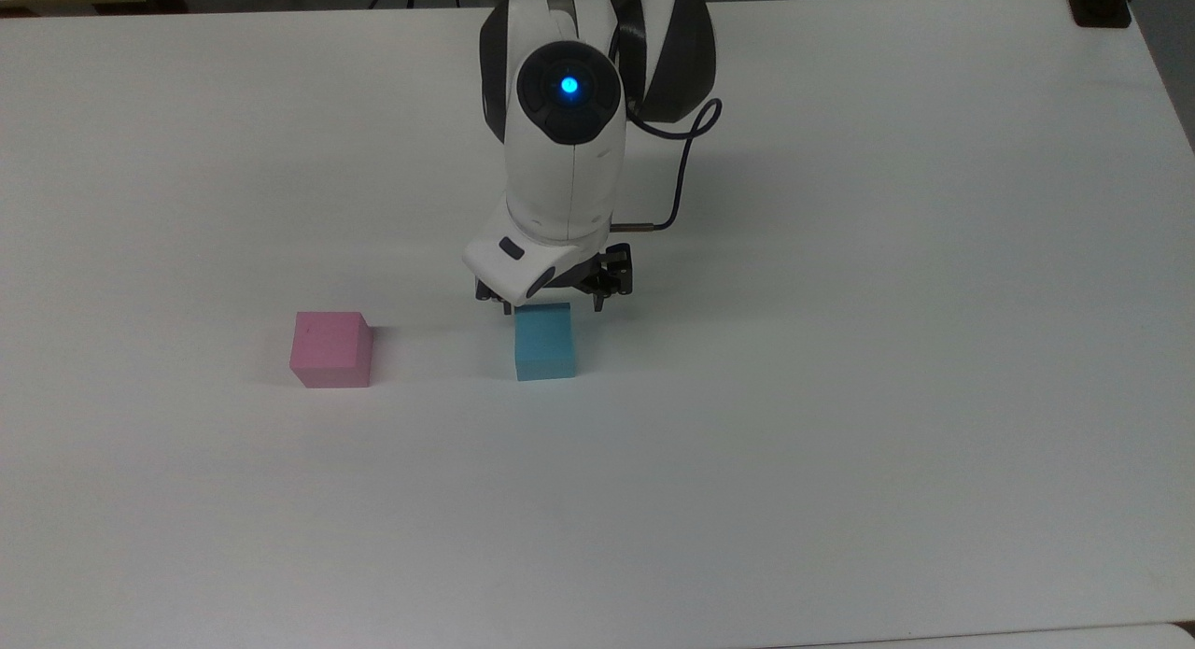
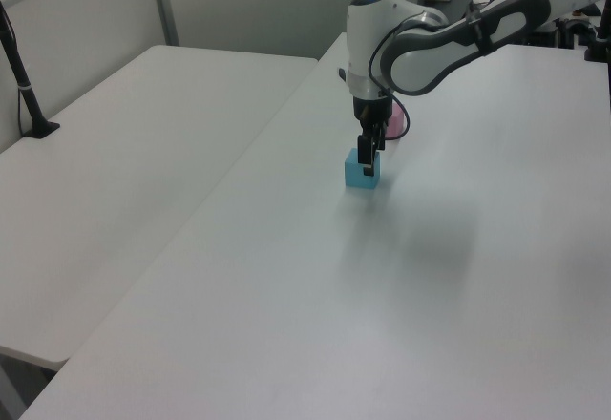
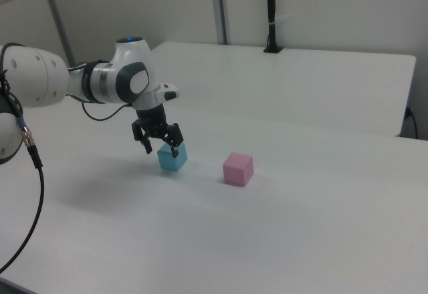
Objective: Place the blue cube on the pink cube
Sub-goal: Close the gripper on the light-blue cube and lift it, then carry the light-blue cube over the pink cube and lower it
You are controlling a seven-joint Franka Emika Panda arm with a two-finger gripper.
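Right view, item one: gripper point(image 3: 161, 146), fingers spread wide, holding nothing; one fingertip point(image 3: 175, 152) hangs at the upper edge of the blue cube point(image 3: 172, 156), the other stands off the cube's far flank, apart from it. No contact can be made out.

Item two: blue cube, resting flat on the white table point(image 3: 281, 240), below and just ahead of the gripper. In the top view the gripper point(image 1: 555, 303) sits just above the blue cube's point(image 1: 544, 342) upper edge, the white wrist housing covering much of the gripper.

Item three: pink cube point(image 3: 238, 168), to the right view's right of the blue cube, near but clearly apart, flat on the table. In the left view it lies just beyond the blue cube point(image 2: 362, 170), mostly behind the arm.

Handling note, as judgement: step in hand is the descent to grasp. Centre the fingers on opposite faces of the blue cube, lower until the pads are at mid-height, then close squarely so the cube does not twist or slide.
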